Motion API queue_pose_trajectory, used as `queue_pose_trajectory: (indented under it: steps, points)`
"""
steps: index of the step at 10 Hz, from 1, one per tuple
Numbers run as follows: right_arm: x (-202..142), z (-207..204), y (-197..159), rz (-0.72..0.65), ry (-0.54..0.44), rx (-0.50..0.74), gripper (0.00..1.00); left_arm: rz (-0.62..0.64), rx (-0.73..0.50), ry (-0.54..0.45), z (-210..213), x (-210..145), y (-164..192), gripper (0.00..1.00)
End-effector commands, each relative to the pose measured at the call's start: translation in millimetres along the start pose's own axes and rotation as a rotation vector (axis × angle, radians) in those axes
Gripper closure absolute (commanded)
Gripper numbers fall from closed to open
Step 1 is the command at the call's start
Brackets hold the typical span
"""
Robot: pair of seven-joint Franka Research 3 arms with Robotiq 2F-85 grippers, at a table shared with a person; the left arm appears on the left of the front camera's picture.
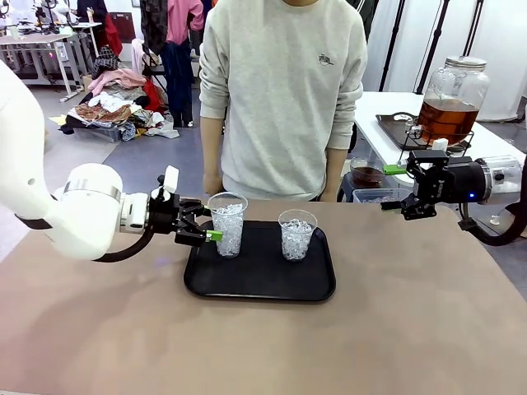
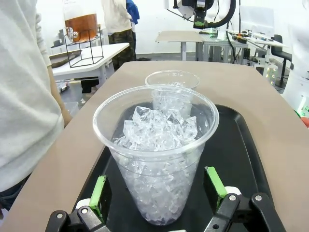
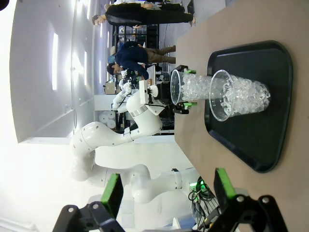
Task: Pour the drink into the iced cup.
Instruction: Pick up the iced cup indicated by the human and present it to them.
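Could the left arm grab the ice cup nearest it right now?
Probably yes: the left gripper has its open fingers standing either side of that iced cup on the black tray, with nothing in between.

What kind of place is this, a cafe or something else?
Probably a robotics lab or test space, not a cafe: a workbench with gear stands behind, clothes lie heaped on the floor, and the drink dispenser sits on a plain white side table.
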State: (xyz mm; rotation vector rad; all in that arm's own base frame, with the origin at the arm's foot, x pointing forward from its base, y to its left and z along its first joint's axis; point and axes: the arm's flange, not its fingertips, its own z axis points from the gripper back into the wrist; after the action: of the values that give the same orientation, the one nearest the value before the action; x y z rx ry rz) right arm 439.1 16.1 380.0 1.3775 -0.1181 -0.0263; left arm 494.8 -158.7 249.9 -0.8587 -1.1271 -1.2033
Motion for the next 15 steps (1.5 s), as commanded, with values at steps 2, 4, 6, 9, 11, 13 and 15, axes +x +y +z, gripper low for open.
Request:
queue_pose_trajectory:
  steps: [2,4,6,9,11,13,15]
  points:
    - [0,1,2,0.003,-0.002,0.001,0.0,-0.007,0.0,-0.018,-13,-6,3,0.0]
    - [0,1,2,0.003,-0.002,0.001,0.0,-0.003,-0.008,-0.019,-17,-6,4,0.0]
    - [0,1,2,0.003,-0.002,0.001,0.0,0.001,-0.012,-0.026,-19,-7,5,0.0]
    - [0,1,2,0.003,-0.002,0.001,0.0,0.021,-0.025,-0.041,-22,-8,8,0.0]
    - [0,1,2,0.003,-0.002,0.001,0.0,0.029,-0.028,-0.052,-26,-9,11,0.0]
    - [0,1,2,0.003,-0.002,0.001,0.0,0.036,-0.031,-0.059,-28,-10,12,0.0]
    - [0,1,2,0.003,-0.002,0.001,0.0,0.042,-0.04,-0.06,-31,-12,13,0.0]
